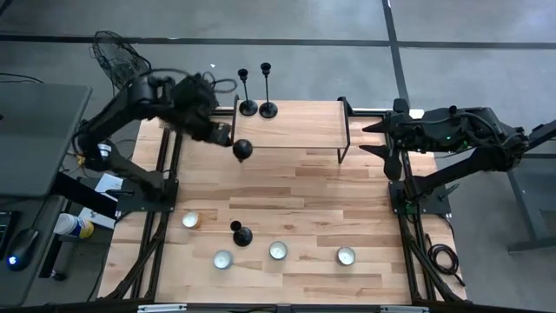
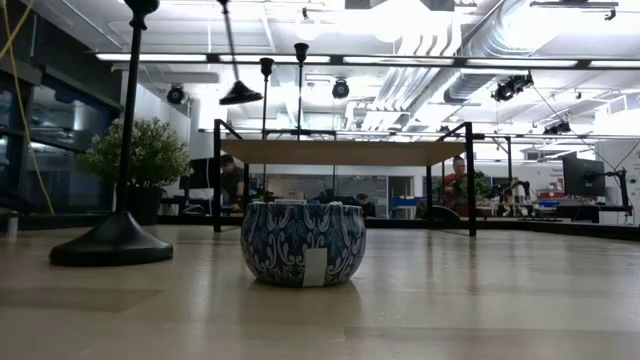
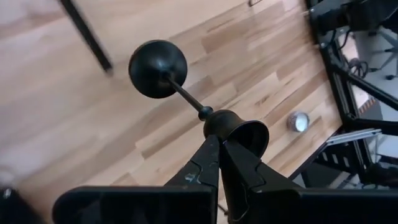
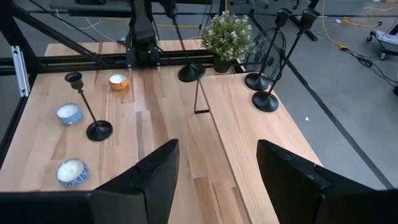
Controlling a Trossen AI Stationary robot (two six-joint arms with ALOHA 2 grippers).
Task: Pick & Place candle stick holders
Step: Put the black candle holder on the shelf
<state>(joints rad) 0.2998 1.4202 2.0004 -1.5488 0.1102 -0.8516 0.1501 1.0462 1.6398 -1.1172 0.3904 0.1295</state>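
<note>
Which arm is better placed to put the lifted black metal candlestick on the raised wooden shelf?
The left. Its gripper already clamps the slim matte-black candlestick beside the raised wooden shelf. The right gripper waits open and empty at the shelf's other end.

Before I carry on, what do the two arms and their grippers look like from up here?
Both arms are dark, jointed and glossy black. The left arm has black cables looping over its wrist; its left gripper has two slim, tapered black fingers. The right arm shows a small green light; its right gripper has slim, tapered black fingers.
</note>
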